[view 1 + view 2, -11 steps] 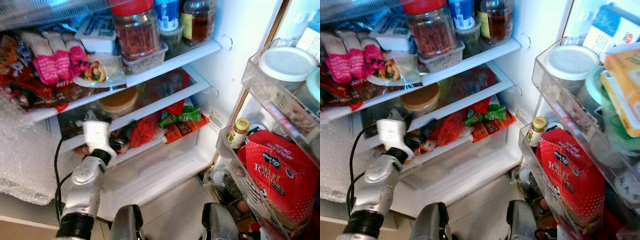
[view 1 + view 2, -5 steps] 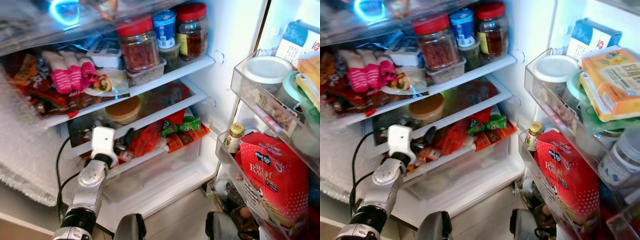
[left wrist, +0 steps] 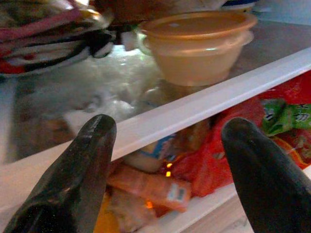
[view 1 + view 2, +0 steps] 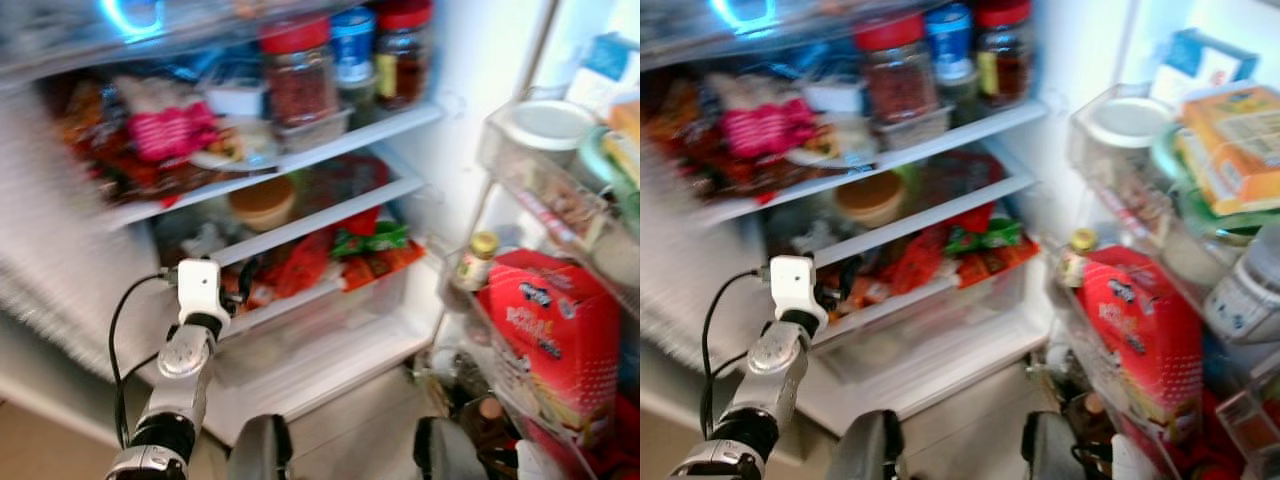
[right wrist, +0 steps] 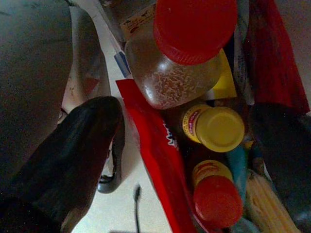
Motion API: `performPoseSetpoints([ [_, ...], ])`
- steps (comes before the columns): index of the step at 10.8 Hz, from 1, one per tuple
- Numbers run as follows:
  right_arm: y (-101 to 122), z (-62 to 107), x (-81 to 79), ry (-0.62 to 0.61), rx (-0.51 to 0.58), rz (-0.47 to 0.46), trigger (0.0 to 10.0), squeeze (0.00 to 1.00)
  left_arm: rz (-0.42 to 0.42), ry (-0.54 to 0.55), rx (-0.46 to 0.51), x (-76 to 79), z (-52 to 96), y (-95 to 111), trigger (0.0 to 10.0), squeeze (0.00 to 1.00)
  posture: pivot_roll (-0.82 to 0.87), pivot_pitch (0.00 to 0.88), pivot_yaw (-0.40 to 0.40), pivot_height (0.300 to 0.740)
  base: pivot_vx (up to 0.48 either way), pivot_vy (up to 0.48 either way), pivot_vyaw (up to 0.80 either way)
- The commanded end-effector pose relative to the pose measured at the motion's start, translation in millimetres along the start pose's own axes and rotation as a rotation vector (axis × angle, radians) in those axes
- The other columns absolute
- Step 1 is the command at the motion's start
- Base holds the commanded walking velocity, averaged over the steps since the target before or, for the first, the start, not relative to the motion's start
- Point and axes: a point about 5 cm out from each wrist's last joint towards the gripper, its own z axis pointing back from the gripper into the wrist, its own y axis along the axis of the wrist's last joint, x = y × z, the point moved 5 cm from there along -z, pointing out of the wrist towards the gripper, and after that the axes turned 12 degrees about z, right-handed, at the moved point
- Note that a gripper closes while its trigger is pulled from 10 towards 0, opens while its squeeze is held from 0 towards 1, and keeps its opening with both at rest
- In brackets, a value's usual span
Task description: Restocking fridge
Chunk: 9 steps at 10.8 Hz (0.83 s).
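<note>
The fridge stands open before me, blurred. My left arm (image 4: 186,352) reaches to the front rail of the lower glass shelf (image 3: 194,109). My left gripper (image 3: 165,160) is open with nothing between its fingers. Behind the rail sits an orange lidded tub (image 3: 197,46), and below it lie red and green snack packets (image 4: 345,255) in the clear drawer. My right gripper (image 5: 180,160) hangs low and open over a heap of goods: a red-lidded jar (image 5: 189,43), a yellow-lidded jar (image 5: 214,127), a small red-capped bottle (image 5: 216,199) and a red packet (image 5: 160,165).
The top shelf holds red-lidded jars (image 4: 300,70), a blue-capped pot and pink packets (image 4: 170,130). The open door's racks on the right carry a big red box (image 4: 545,330), a small yellow-capped bottle (image 4: 475,260), a white-lidded tub (image 4: 550,120) and an orange carton (image 4: 1235,140). Bubble wrap (image 4: 60,270) hangs on the left.
The whole picture has shifted and blurred, so the camera moved. My left arm has drawn back a little from the shelf, its fingers still open.
</note>
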Motion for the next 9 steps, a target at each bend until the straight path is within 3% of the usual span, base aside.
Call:
performPoseSetpoints([
  [1, 8.1, 0.9, -2.2, -0.003, 0.064, 0.0, 10.0, 0.0, -0.002, 0.015, 0.014, -5.1, -2.7, 4.3, 10.0, 0.0, 0.02, 0.031, 0.036, 0.596, -0.311, 0.0, 0.0],
  [5, 8.8, 0.4, -3.3, 0.004, 0.059, -0.001, 10.0, 0.0, 0.013, 0.015, 0.006, -5.9, -3.0, 0.8, 10.0, 0.0, 0.02, 0.028, 0.035, 0.596, -0.313, 0.0, 0.0],
  [9, 9.7, 0.3, -4.2, 0.003, 0.062, 0.006, 10.0, 0.0, 0.033, -0.1, -0.044, 10.8, -0.8, -9.7, 10.0, 0.0, 0.03, 0.016, 0.031, 0.596, -0.345, 0.0, 0.0],
])
